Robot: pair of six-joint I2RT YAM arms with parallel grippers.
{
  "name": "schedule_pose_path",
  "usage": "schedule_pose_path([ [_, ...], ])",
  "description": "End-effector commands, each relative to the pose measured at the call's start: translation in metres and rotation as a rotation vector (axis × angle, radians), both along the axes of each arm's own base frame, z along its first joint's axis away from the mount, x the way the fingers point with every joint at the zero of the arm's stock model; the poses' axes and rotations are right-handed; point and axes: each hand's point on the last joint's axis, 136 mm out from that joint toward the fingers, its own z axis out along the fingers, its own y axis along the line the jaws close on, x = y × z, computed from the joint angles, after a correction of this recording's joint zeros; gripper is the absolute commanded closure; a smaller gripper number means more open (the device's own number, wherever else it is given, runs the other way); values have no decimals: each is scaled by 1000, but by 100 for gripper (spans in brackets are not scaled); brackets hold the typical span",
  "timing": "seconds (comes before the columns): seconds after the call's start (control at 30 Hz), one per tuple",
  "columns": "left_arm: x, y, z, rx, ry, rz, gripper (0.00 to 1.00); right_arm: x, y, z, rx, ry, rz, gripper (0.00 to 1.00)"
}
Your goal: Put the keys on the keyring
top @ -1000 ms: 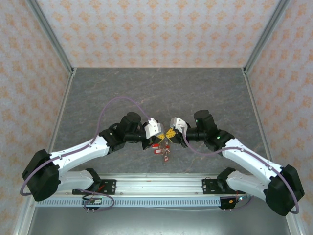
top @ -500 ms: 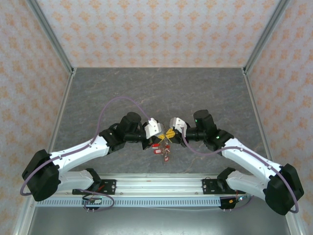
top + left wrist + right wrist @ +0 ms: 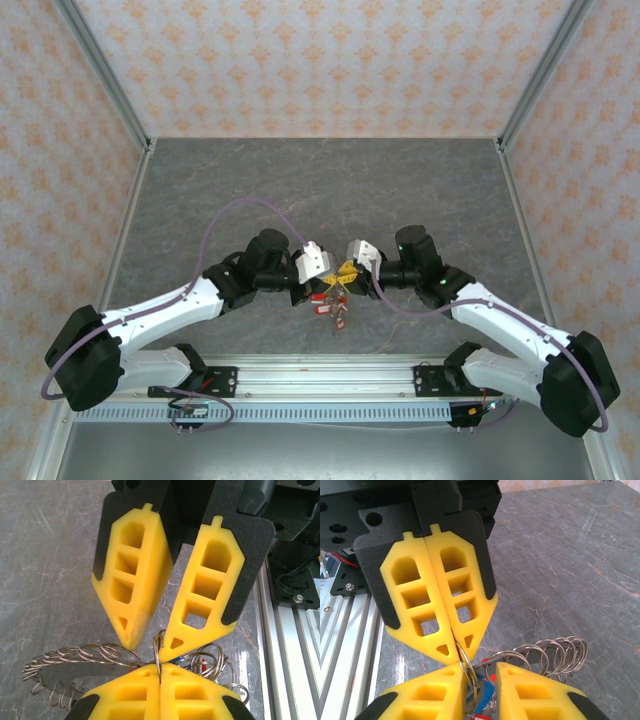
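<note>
Currently, above the table [image 3: 300,180], the left gripper [image 3: 160,667] is clamped shut on the keyring [image 3: 158,647]; the right gripper [image 3: 150,641] is parted slightly, its tips beside the ring, nothing gripped. With only 1 pinch holding (on thin wire), ring and tagged keys [image 3: 332,305] could be twisted loose and dropped.

Free room: bare grey desk [image 3: 330,180] on the far side of both end effectors, open up to the back wall.
Obstacles: left end effector [image 3: 160,675] and right end effector [image 3: 150,642], tip to tip. Keyring [image 3: 80,655], wire loops crowding under the tips. Aluminium rail [image 3: 330,378] on the near side of them. Patterned side walls [image 3: 60,150], well apart.
</note>
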Motion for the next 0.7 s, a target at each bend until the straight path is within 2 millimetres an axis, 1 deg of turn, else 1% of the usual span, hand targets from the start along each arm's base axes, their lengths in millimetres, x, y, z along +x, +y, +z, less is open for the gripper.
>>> schedule_pose_path([
  [0.0,-8,-8,29,-77,-59,-62,100,3,2,8,57,-2,4,76],
  [0.17,-8,-6,27,-71,-60,-55,100,5,-3,12,61,4,-4,74],
  [0.23,-8,-6,28,-74,-63,-55,100,3,-6,11,60,14,1,70],
  [0.37,-7,-7,29,-74,-66,-53,100,0,-7,11,57,27,17,69],
  [0.53,-6,-9,28,-73,-62,-60,100,6,-8,14,63,9,-8,69],
  [0.67,-7,-9,28,-74,-59,-62,100,3,-5,13,69,30,18,71],
])
